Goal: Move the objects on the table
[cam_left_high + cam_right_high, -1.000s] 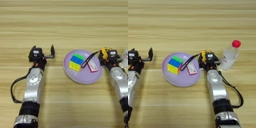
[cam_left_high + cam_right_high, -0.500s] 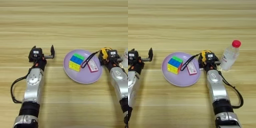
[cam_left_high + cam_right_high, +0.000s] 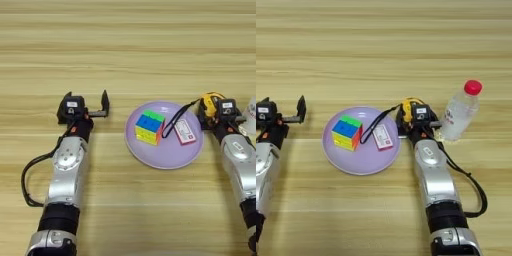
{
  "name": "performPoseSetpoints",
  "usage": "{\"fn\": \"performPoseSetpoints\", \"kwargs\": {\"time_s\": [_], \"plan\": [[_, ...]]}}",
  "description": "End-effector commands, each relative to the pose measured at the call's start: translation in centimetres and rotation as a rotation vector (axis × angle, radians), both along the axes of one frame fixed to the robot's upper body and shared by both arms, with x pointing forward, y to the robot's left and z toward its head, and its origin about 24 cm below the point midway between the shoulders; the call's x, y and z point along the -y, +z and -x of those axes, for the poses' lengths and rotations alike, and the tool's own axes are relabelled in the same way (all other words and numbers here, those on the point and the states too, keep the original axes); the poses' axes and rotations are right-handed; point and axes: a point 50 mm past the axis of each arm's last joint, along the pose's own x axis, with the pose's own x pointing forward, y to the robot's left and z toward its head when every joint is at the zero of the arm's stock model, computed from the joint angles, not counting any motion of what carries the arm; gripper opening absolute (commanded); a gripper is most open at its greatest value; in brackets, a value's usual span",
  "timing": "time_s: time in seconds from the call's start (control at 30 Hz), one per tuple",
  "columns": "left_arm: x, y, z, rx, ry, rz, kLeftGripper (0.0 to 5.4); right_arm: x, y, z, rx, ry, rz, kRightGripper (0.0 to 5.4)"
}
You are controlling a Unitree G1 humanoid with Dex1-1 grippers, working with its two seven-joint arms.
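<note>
Both head-mounted eyes look steeply down on the table (image 3: pixel 125 45), sharing the lilac plate (image 3: pixel 356 165)

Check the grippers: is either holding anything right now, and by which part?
The right gripper is shut on the tape measure, gripping its yellow-black body at the plate rim. The left gripper is open and empty.

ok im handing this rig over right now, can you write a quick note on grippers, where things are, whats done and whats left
Left gripper: open, empty, parked on the table left of the lilac plate.
Right gripper: at the plate's right rim, shut on the tape measure, which sits just outside the rim.
Puzzle cube: on the plate, left of centre.
Strap trails from the tape measure onto the plate, where a small red-and-white box lies.
Bottle: upright on the table, right of the right gripper, untouched.
Done: cube on the plate. Left: tape measure body is not yet on the plate; the bottle stands off it.
</note>
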Motion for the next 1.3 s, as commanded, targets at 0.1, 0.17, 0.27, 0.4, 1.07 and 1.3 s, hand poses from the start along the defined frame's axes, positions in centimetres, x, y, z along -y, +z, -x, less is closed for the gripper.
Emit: {"fn": "performPoseSetpoints", "kwargs": {"time_s": [0.1,0.17,0.27,0.4,1.07,1.3], "plan": [[0.1,0.0,-0.1,0.002,0.005,0.003,5.4,0.2,0.9,0.6,0.037,0.017,0.009,4.15],[0.1,0.0,-0.1,0.002,0.006,0.004,5.4,0.4,1.1,1.0,0.047,0.024,0.013,4.15],[0.2,0.0,-0.1,0.001,0.007,0.005,5.4,0.7,1.5,1.7,0.064,0.038,0.016,4.15],[0.2,-0.1,-0.2,0.0,0.008,0.007,5.4,1.4,2.2,2.9,0.085,0.048,0.022,4.15],[0.2,-0.1,-0.4,0.003,0.016,0.012,5.4,3.1,2.7,9.4,0.0,0.137,0.07,4.15],[0.4,-0.1,-0.4,0.006,0.015,0.015,5.4,4.0,1.7,11.0,-0.085,0.127,0.082,4.15]]}}
